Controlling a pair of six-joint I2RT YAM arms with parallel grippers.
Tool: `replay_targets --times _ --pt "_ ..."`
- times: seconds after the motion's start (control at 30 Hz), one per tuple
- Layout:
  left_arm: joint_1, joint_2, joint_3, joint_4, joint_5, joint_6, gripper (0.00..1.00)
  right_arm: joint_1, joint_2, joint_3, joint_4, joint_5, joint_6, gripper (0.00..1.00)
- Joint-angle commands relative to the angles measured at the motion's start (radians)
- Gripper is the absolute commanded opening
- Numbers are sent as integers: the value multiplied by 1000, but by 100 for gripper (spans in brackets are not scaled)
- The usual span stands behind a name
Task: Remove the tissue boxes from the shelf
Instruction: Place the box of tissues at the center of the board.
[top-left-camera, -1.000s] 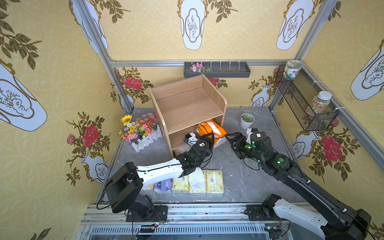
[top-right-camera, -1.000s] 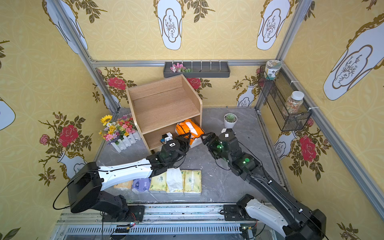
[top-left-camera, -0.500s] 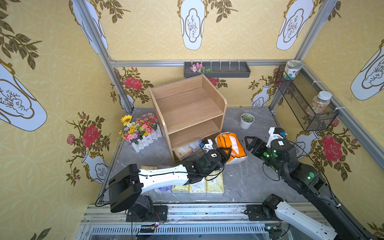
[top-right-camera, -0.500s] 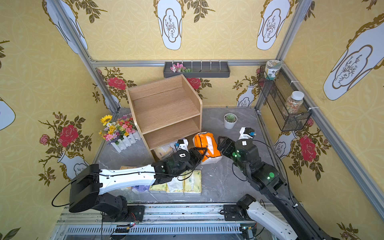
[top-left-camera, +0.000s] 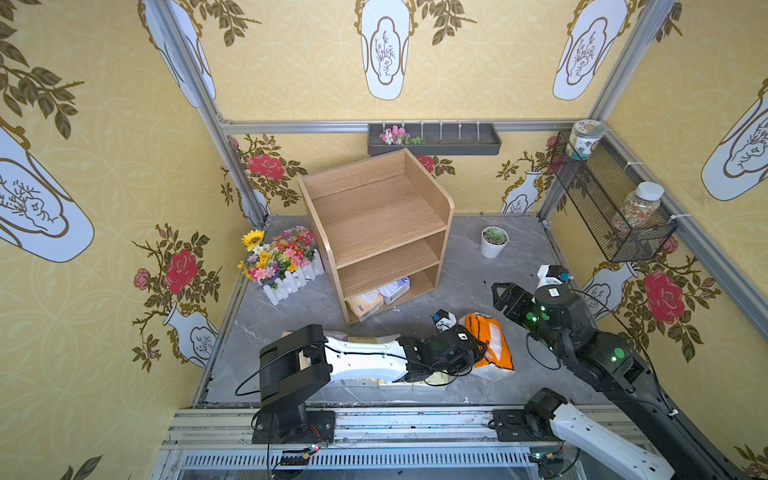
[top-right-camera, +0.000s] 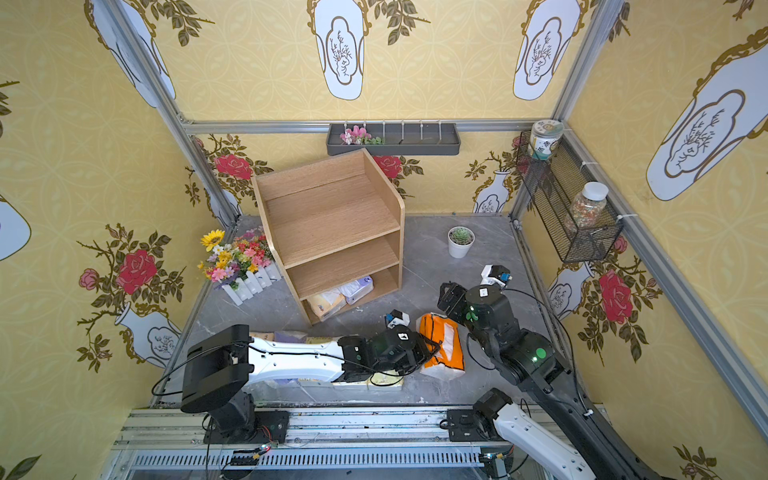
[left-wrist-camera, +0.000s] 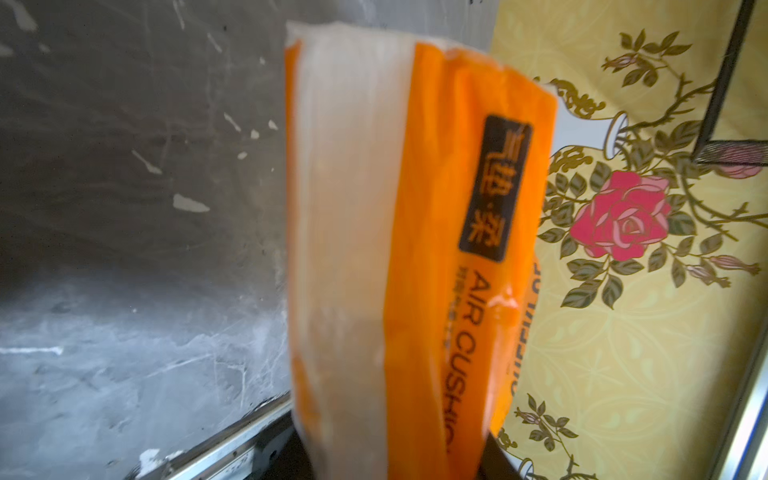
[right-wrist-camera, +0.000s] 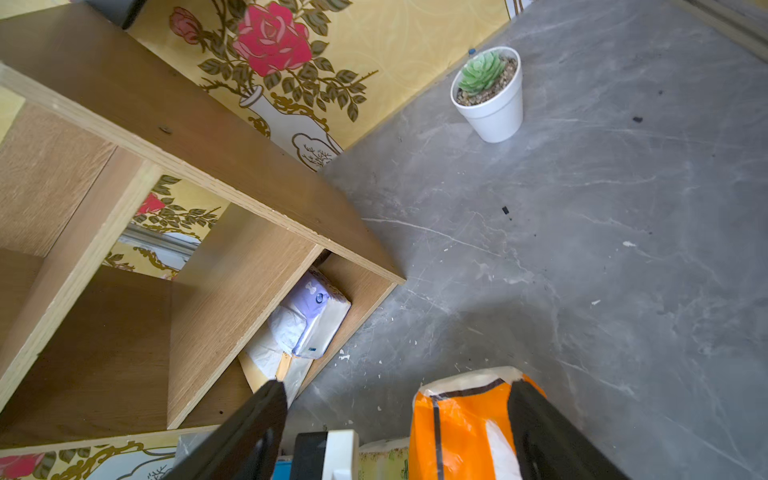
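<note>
There is one wooden shelf (top-left-camera: 374, 224) with three levels, in the middle of both top views. Two tissue packs lie on its lowest level, touching side by side: one tan pack (top-left-camera: 365, 304) and one lavender pack (top-left-camera: 395, 289).

One orange-and-white pack (top-left-camera: 492, 347) is out of the shelf, over the grey floor (top-left-camera: 478, 270), to the lower right of it. The left gripper (top-left-camera: 478, 348) is clamped on this pack. I cannot tell if the pack touches the floor.

A row of packs (top-right-camera: 291, 335) lies under the left arm (top-left-camera: 361, 359) at the lower middle. Bits of tan, lavender and pale yellow peek out. The arm hides the rest, so I cannot count them.

The right gripper (top-left-camera: 503, 297) hangs to the upper right of the orange-and-white pack, with its two fingers wide apart and nothing in them.

There is also one potted plant (top-left-camera: 493, 241), one flower box (top-left-camera: 282, 259) and two jars (top-left-camera: 638, 205) in one wire basket (top-left-camera: 602, 216).

A second ago the orange-and-white pack sat at the mouth of the middle level, with both grippers right at it. Now it is lower in the picture, and the right gripper has pulled back to the right. The floor row was in plain sight then.
</note>
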Motion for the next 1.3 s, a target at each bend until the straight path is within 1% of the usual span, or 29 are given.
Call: replay_targets --times 0.0,0.1,0.23,0.43,0.47,0.53,0.63,0.73,0.83,1.07,1.2,1.27 --pt "-22 27 -3 7 4 -63 39 1 -22 -19 -8 0 53 87" --pt "-44 49 -6 3 -23 -104 40 1 -48 -46 7 0 66 87" --pt "-52 74 -26 3 -58 -147 40 2 -32 -61 17 -38 86 87" --pt "-60 59 -34 -46 -147 -150 41 0 -3 -81 46 -71 98 87" --pt "-61 59 -34 -54 -149 -157 43 0 0 -81 50 -72 99 87" --pt "-67 65 -29 -75 -138 -176 55 1 13 -83 54 -76 102 87" --pt "-90 71 -5 -143 -158 -193 68 1 36 -80 47 -88 107 87" --pt "-111 62 22 -216 -213 -199 75 1 55 -80 33 -94 112 87" --pt "-116 30 25 -268 -270 -199 78 2 75 -76 17 -96 112 87" --pt "-121 -51 14 -385 -379 -206 82 2 139 -75 -41 -100 149 88" --pt "-137 -116 3 -451 -472 -230 79 1 184 -80 -79 -113 140 88" --pt "-148 -143 -1 -490 -526 -256 76 1 207 -71 -109 -117 126 88"
